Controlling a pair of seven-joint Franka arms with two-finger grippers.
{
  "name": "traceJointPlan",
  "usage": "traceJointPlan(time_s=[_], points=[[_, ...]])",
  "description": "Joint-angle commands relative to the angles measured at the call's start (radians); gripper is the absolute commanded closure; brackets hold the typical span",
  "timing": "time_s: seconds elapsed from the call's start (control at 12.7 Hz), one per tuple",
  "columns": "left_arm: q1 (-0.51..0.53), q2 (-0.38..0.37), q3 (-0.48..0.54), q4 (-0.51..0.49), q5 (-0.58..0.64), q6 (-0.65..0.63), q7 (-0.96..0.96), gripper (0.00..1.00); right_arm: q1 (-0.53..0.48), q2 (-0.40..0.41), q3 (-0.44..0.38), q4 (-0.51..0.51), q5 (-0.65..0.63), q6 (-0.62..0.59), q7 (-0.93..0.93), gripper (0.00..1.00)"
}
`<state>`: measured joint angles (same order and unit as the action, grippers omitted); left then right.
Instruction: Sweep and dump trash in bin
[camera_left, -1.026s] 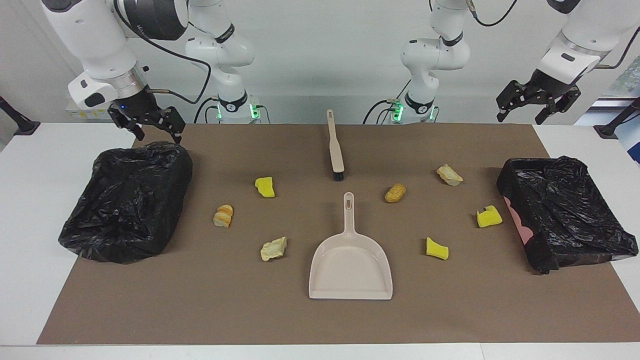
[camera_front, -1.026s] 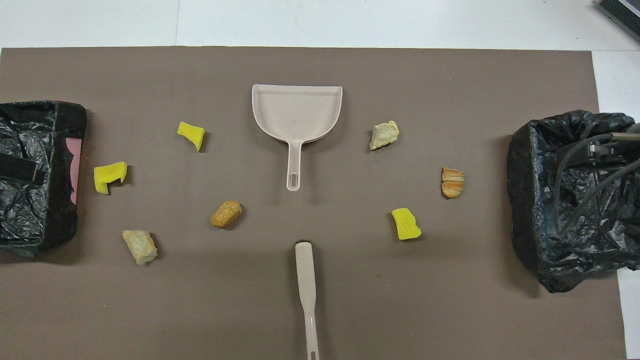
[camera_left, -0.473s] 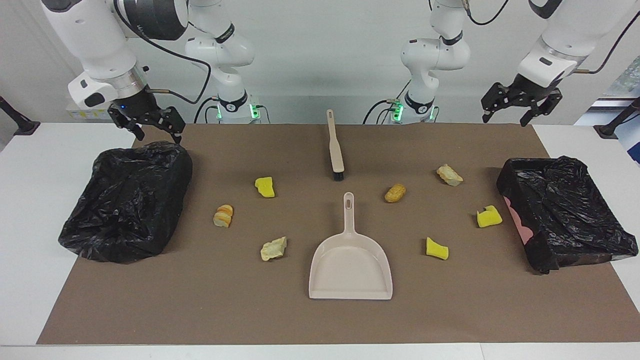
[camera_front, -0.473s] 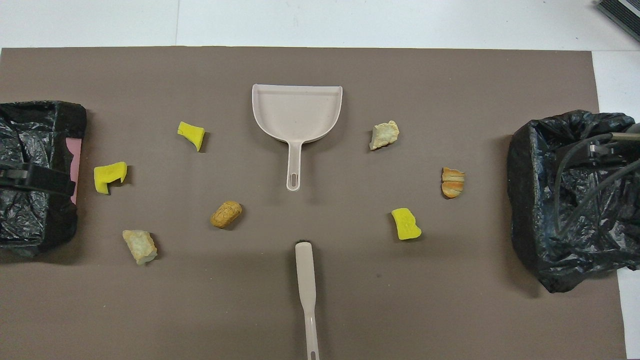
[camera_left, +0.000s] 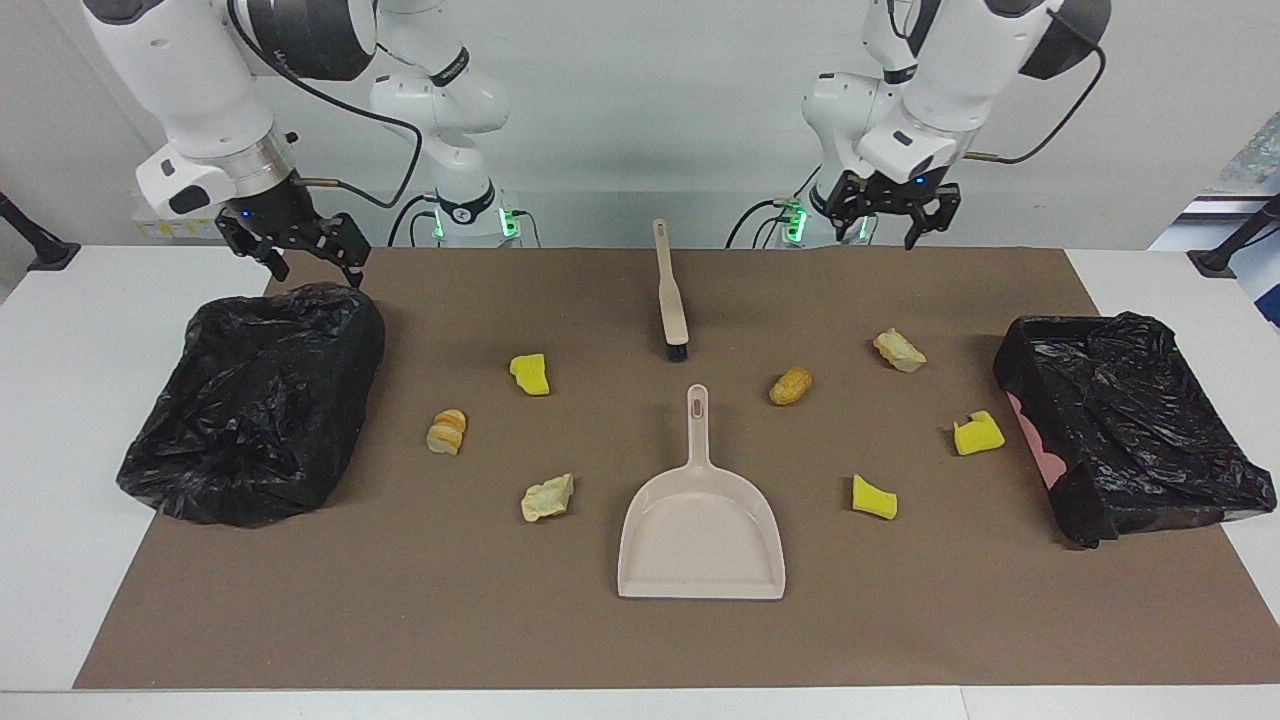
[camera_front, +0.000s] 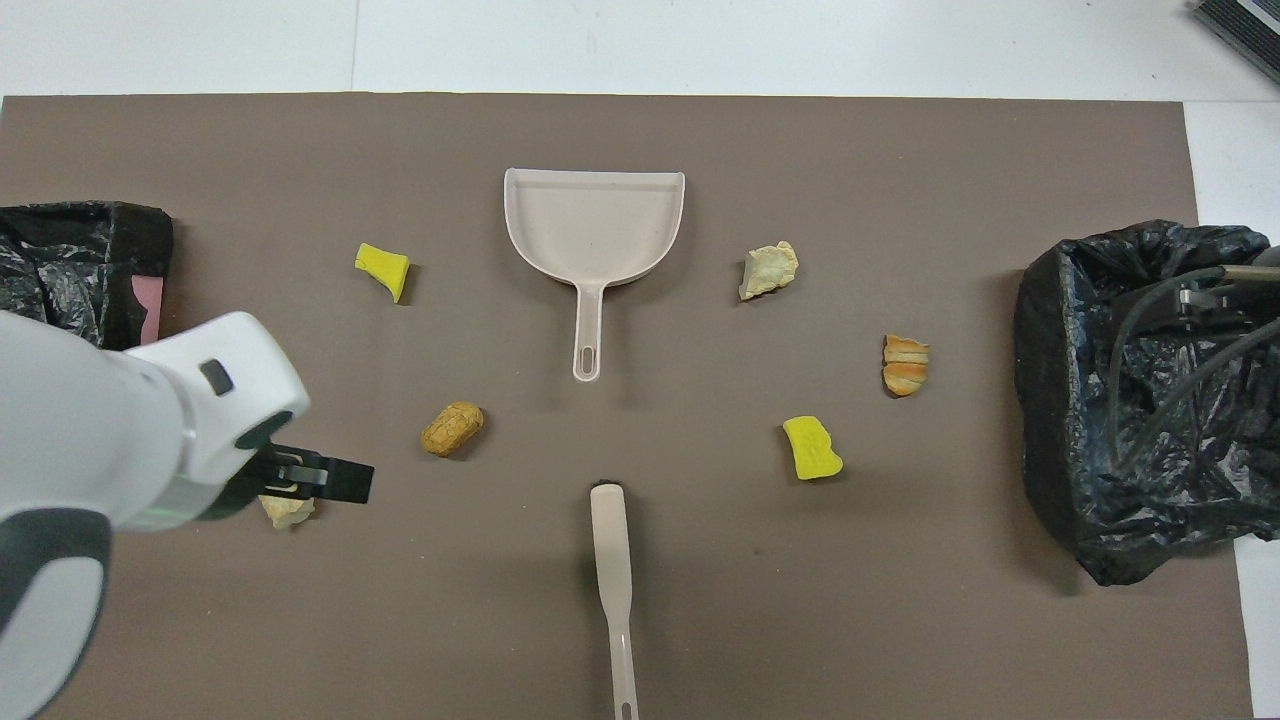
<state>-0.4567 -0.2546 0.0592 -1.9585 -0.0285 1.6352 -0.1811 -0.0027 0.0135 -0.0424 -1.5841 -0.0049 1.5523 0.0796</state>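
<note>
Seven trash (camera_left: 790, 385) bits scattered on brown mat (camera_left: 600, 640) around dustpan (camera_left: 701, 530) and brush (camera_left: 672, 300).
Facing view: left gripper (camera_left: 884, 215) raised over mat's robot-side edge, right gripper (camera_left: 300, 245) above bin (camera_left: 255, 400), fingers of both spread, empty. Overhead view: left arm hiding one sponge chunk and part of a bread lump (camera_front: 288, 512); second bin (camera_left: 1130, 425) at left arm's end of bench (camera_left: 60, 400).

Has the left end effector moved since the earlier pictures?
Yes. The left end effector has swung from above the bin at its end toward the brush, open and raised.
</note>
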Motion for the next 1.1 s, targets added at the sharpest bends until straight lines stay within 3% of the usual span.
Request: traceJointPlan(time_s=[0.0,0.39,0.55,0.71,0.95,1.03], points=[[-0.135,-0.107,0.016,-0.195,0.009,0.115,-0.136,0.0,-0.003,-0.004,0.001,0.004,0.008,-0.017,-0.023,0.0],[-0.374,-0.115,0.014,-0.339,0.009,0.268,-0.369,0.0,0.004,-0.007,0.003,0.003,-0.016,-0.043,-0.026,0.0],[-0.439,-0.111,0.014,-0.375,0.004,0.333,-0.446,0.0,0.012,-0.018,0.021,-0.029,-0.015,-0.019,-0.131,0.0],[-0.54,-0.011,0.014,-0.378,0.004,0.373,-0.552,0.0,0.029,0.023,0.024,-0.025,-0.012,0.006,-0.133,0.0],[-0.649,0.127,0.013,-0.402,0.002,0.564,-0.694,0.0,0.117,0.101,0.024,-0.004,-0.001,0.066,-0.06,0.0],[-0.665,0.132,0.013,-0.43,-0.004,0.606,-0.713,0.0,0.134,0.12,0.024,-0.004,-0.001,0.092,-0.016,0.0]])
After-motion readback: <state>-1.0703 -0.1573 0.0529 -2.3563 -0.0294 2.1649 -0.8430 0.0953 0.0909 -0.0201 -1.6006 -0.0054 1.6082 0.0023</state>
